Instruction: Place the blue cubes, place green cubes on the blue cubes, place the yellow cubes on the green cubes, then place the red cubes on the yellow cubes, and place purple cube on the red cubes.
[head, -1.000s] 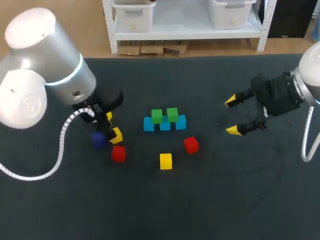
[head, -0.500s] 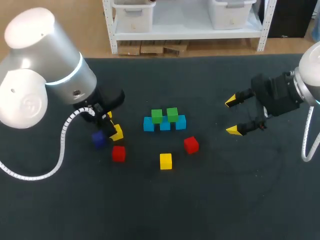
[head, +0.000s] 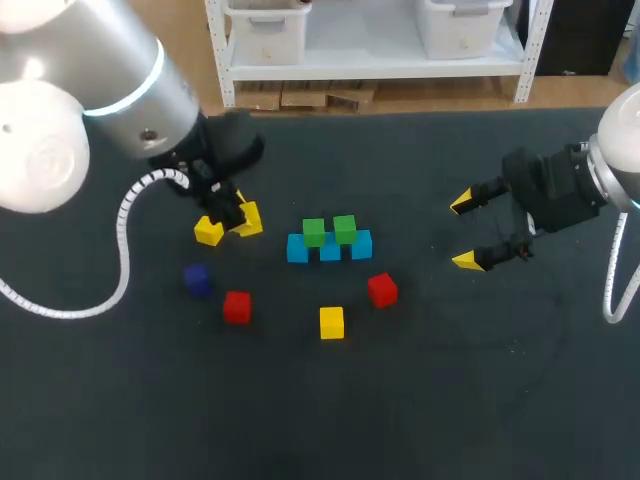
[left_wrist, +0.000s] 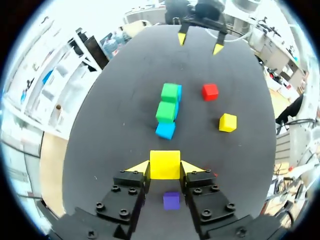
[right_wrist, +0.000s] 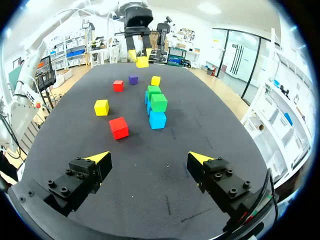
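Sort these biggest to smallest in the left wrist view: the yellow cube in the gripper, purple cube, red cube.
Biggest: yellow cube in the left gripper, though nearest the camera.
Then purple cube and red cube: alike, no ranking.

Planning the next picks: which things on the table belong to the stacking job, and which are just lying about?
Job: blue cubes; green cubes on them; yellow cube in left gripper; loose yellow cubes; red cubes; purple cube.
Lying about: nothing else seen on the table.
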